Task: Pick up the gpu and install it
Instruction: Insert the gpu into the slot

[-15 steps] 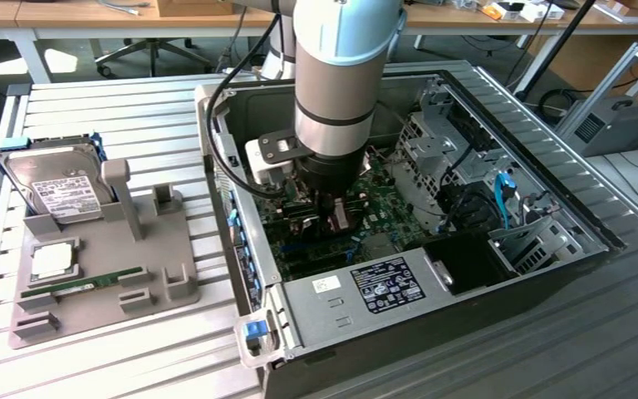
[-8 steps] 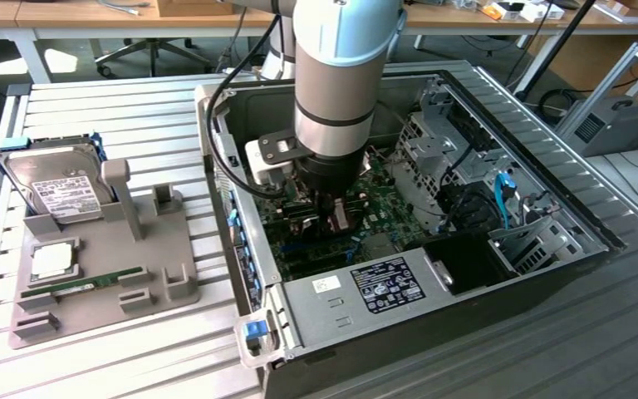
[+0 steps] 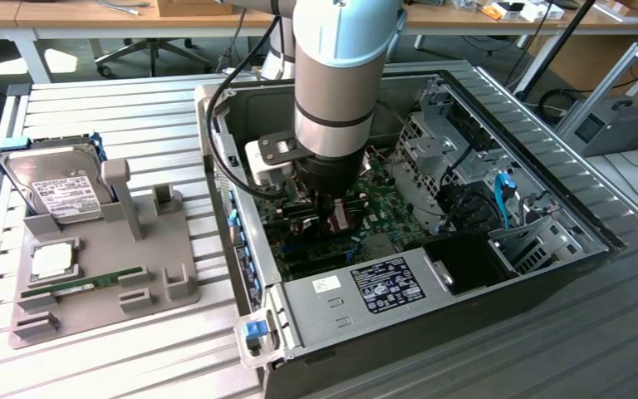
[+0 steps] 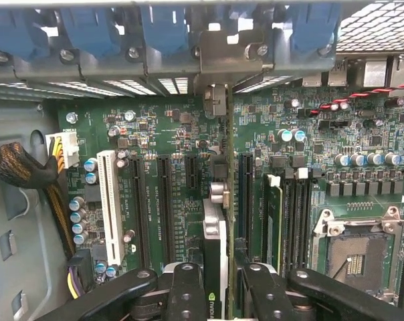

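Note:
The gpu [image 4: 215, 227] appears edge-on in the wrist view, standing upright over the green motherboard [image 4: 155, 127] among the black expansion slots. Its far end reaches the case's rear slot covers [image 4: 168, 40]. My gripper [image 4: 222, 297] is shut on the card, with one black finger [image 4: 185, 294] on each side of it. In the exterior view the arm reaches straight down into the open computer case [image 3: 408, 307], and the gripper [image 3: 336, 212] sits low over the motherboard with the gpu [image 3: 348, 218] between its fingers.
A white slot [image 4: 110, 200] and a braided cable bundle [image 4: 21, 170] lie to one side, a memory stick [image 4: 274, 221] and the CPU socket [image 4: 356, 261] to the other. On the exterior view's left, a grey holder [image 3: 109, 283] carries a hard drive [image 3: 59, 187] and a memory stick [image 3: 80, 284].

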`<action>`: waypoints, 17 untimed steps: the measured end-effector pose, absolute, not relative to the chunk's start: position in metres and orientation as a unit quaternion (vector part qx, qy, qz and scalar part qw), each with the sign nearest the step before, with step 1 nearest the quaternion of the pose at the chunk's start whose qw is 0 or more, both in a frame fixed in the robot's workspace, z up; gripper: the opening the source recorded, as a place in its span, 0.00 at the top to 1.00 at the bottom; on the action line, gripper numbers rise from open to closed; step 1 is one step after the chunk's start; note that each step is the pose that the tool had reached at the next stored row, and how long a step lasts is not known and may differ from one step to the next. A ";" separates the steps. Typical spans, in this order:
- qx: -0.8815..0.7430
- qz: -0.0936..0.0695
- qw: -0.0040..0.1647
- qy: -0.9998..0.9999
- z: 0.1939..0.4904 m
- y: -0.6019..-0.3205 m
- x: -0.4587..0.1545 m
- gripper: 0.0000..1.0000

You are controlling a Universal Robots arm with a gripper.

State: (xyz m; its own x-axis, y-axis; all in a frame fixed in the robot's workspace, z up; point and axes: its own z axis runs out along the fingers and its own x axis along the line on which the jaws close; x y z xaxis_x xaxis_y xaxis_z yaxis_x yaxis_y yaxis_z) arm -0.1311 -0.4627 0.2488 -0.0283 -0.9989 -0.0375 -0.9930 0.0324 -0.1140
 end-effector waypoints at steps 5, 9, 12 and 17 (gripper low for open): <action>-0.689 -0.028 0.053 0.722 0.249 -0.463 -0.131 0.73; -0.686 -0.029 0.053 0.726 0.249 -0.463 -0.131 0.73; -0.686 -0.029 0.053 0.726 0.249 -0.463 -0.131 0.73; -0.683 -0.029 0.053 0.728 0.249 -0.463 -0.131 0.73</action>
